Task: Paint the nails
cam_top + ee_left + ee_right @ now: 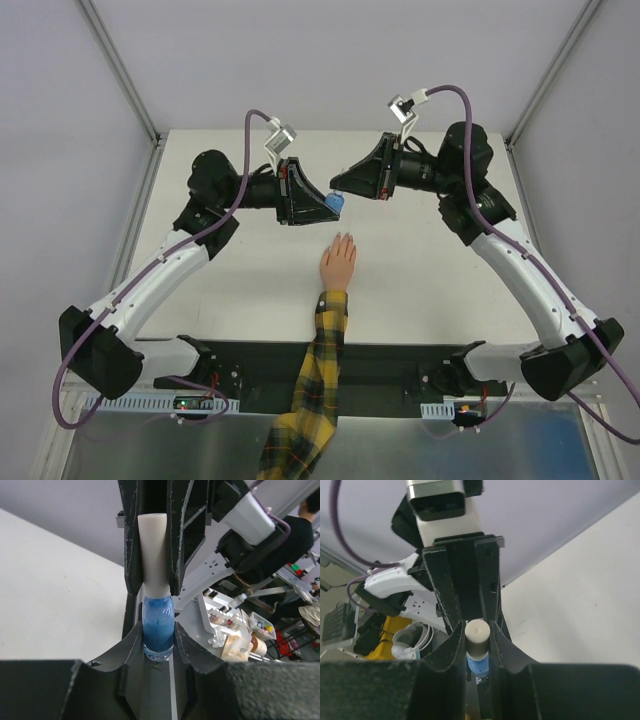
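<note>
— How many arms, and what do they carry?

— Two arms, each with one pincer, meeting tip to tip over the far half of the tabletop (430, 270). Between them is one small bottle (158, 630) of blue liquid with one white cap (153, 555).

— Who grips what?

— The left pincer (322, 203) is clamped on the blue glass body, a finger on each side. The right pincer (343, 188) is closed round the white cap. From the right wrist the round cap top sits squarely between its two fingers, with the blue glass just beneath.

— Is the cap on?

— It sits on the bottle's neck. I cannot tell whether it is loosened.

— And the nails?

— One peach-coloured hand (338, 265) lies flat on the tabletop, palm down, in one yellow and black plaid sleeve (318, 380) that runs in from the near edge between the two arm bases. Its fingers point away towards the bottle. The nails (345, 240) are at those fingertips, far below the bottle, and too small from above to count or judge their colour.

— Any writing?

— Nothing sharp enough to read on the bottle or the cap.
</note>
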